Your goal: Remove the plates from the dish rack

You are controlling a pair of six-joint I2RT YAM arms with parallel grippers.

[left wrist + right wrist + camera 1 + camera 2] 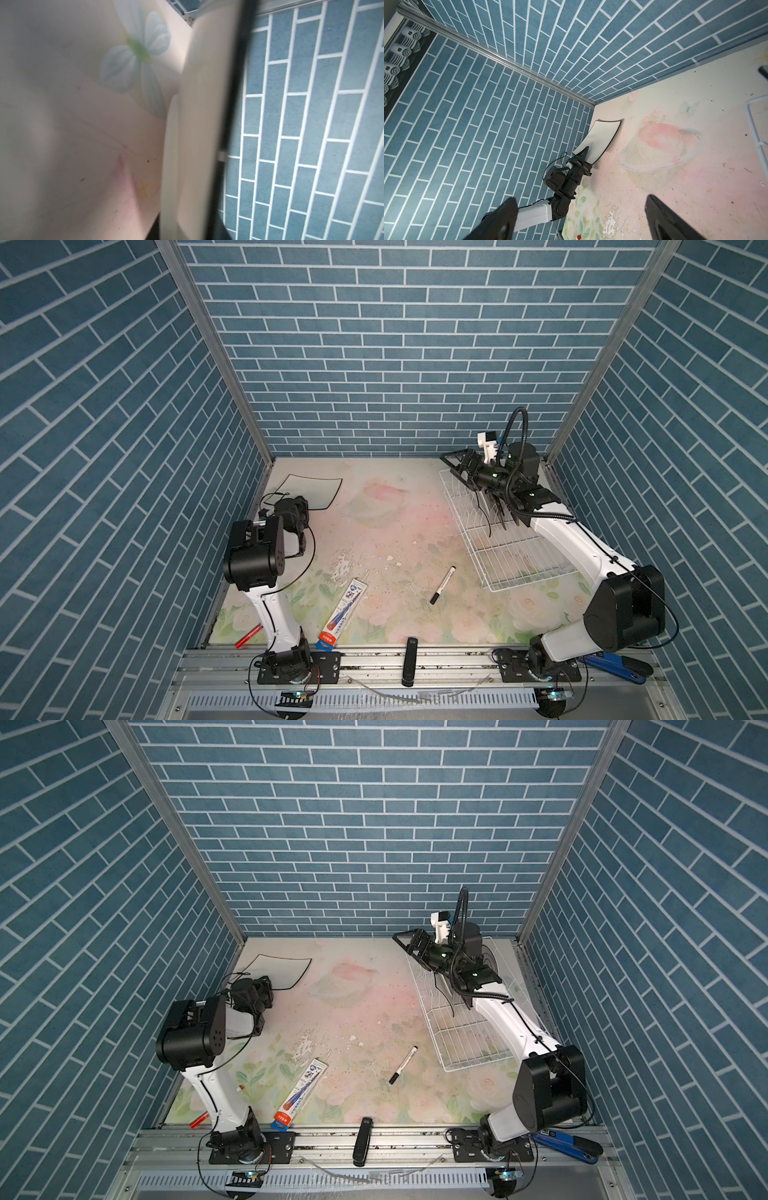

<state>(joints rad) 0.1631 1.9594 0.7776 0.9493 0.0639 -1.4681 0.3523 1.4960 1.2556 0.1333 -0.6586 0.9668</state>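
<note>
Left hand [584, 154] at black-rimmed plate [602, 135], grip unclear, right hand [580, 199] splayed, package [343, 616] lettering illegible

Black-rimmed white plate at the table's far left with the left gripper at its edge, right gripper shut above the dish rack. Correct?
No: the right gripper is open; the right wrist view shows its fingers wide apart. The plate, left gripper and dish rack are as stated.

In both top views, looks steeply down from high at the front over whole table [395, 531] and back wall [395, 364]. From left wrist, sits hard against plate [199, 124] edge. From right wrist, faces across table toward same plate [602, 135], far off.
</note>
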